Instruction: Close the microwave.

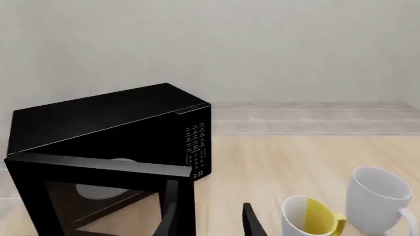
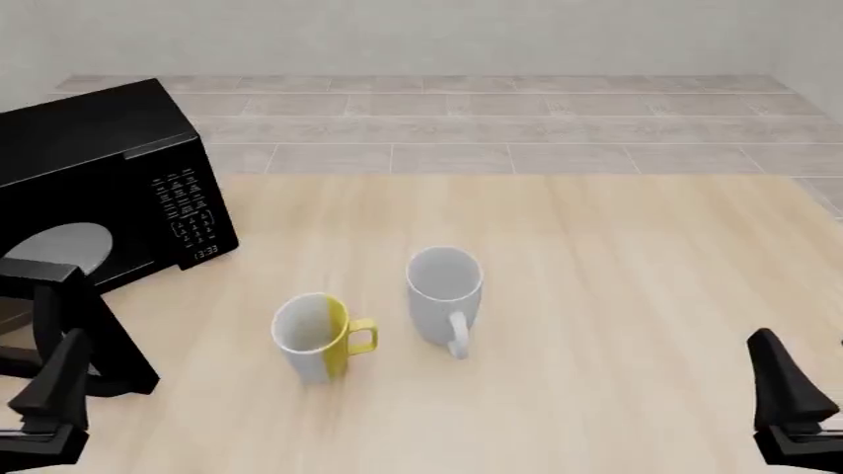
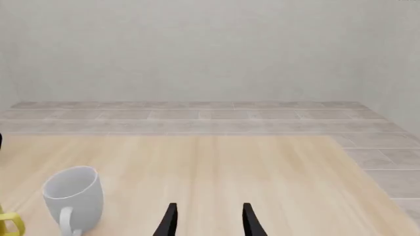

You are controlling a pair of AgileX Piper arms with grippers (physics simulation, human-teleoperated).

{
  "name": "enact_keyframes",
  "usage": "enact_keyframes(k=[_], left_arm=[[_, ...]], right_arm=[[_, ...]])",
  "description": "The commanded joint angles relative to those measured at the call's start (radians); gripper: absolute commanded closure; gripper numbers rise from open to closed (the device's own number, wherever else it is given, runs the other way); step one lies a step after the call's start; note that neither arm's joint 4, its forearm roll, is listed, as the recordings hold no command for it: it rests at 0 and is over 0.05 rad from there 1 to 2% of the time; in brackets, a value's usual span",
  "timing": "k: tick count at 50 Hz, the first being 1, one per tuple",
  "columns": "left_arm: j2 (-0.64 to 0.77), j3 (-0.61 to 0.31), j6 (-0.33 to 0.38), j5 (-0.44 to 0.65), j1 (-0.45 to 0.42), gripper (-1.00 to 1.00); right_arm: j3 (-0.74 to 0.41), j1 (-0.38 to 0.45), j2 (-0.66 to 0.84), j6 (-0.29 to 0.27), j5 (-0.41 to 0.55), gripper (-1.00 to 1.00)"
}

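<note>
While the microwave (image 2: 106, 188) sits at the upper left of the front view with its door (image 2: 73, 331) swung wide open, the left gripper (image 2: 46, 400) hangs at the lower left — fingers parted. The right gripper (image 2: 791, 405) is at the lower right, also spread. Two mugs (image 2: 382, 311) stand mid-table.

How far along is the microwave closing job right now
Nothing looks done yet. The microwave door stands swung open toward the arms, its turntable visible inside. The left gripper, open and empty, sits low beside the door's outer edge, apparently lined up for a push. The right gripper waits open over bare table. The whole swing shut is left.
</note>
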Motion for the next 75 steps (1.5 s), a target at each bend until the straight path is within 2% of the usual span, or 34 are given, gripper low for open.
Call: enact_keyframes(k=[1, 3, 15, 18, 20, 26, 33, 36, 38, 45, 50, 57, 60, 72, 75], left_arm=[[0.001, -0.003, -0.002, 0.004, 0.011, -1.0], [0.0, 0.0, 0.024, -0.005, 0.013, -1.0], [0.0, 0.0, -0.001, 0.002, 0.006, -1.0], [0.0, 0.0, 0.039, -0.01, 0.031, -1.0], [0.001, -0.002, 0.014, 0.002, 0.014, -1.0], [0.002, -0.004, 0.032, -0.002, 0.024, -1.0], [0.025, -0.008, 0.015, -0.002, 0.007, -1.0], [0.062, -0.004, -0.034, -0.028, -0.003, -1.0], [0.073, -0.005, -0.004, -0.042, 0.009, -1.0], [0.106, -0.018, -0.008, -0.054, 0.003, -1.0], [0.105, -0.023, -0.021, -0.046, 0.006, -1.0], [0.16, -0.017, -0.033, -0.095, 0.021, -1.0], [0.184, -0.019, -0.061, -0.114, 0.019, -1.0], [0.271, -0.02, -0.047, -0.189, 0.034, -1.0], [0.302, -0.022, -0.066, -0.205, 0.022, -1.0]], right_arm=[[-0.001, 0.003, 0.002, -0.002, -0.001, -1.0], [0.003, 0.002, 0.014, -0.001, -0.005, -1.0], [-0.001, -0.005, 0.004, -0.007, -0.003, -1.0], [0.0, -0.01, 0.006, -0.008, -0.004, -1.0], [0.0, -0.01, 0.005, -0.006, -0.001, -1.0], [-0.001, -0.006, 0.002, -0.009, -0.005, -1.0], [-0.012, -0.014, 0.0, -0.006, 0.001, -1.0], [-0.014, -0.01, 0.0, -0.007, 0.0, -1.0], [-0.017, -0.007, -0.001, -0.01, -0.002, -1.0], [-0.029, -0.001, 0.0, -0.035, -0.001, -1.0], [-0.057, -0.012, 0.0, -0.026, 0.012, -1.0], [-0.055, -0.012, 0.0, -0.027, 0.012, -1.0], [-0.048, -0.012, 0.0, -0.026, 0.006, -1.0], [-0.037, -0.012, 0.001, -0.028, -0.003, -1.0], [-0.038, -0.01, 0.0, -0.029, -0.003, -1.0]])
